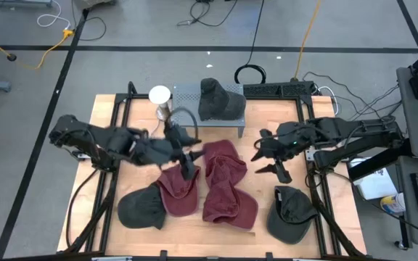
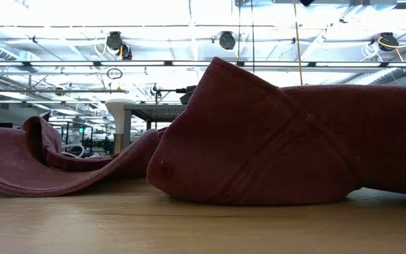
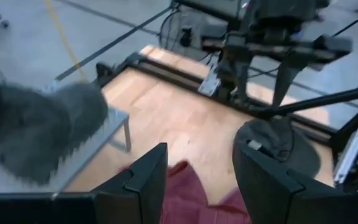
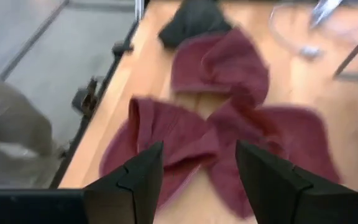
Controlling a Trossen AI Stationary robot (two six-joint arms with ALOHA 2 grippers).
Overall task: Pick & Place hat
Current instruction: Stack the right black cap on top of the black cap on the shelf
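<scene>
The left gripper [image 1: 188,161] hangs over the back left part of the heap of maroon cloth hats [image 1: 220,185] in the middle of the wooden table [image 1: 267,123], its two dark fingers [image 3: 143,180] spread apart with nothing between them. The right gripper [image 1: 267,161] hovers just off the other side of that maroon heap, over bare wood, and its fingers [image 4: 132,180] likewise stand parted and empty, with the maroon cloth lying below and beyond them. The heap is three rumpled maroon hats touching one another. A dark grey cap [image 1: 142,209] lies against the heap on the left arm's side, toward the table's front edge. A second dark olive cap [image 1: 291,212] lies apart from the heap on the right arm's side, below the right gripper. Behind the heap, at the table's back edge, another dark grey hat [image 1: 215,100] sits on a small grey perforated metal stand [image 1: 183,94], with a white round-topped post [image 1: 160,96] beside it.
</scene>
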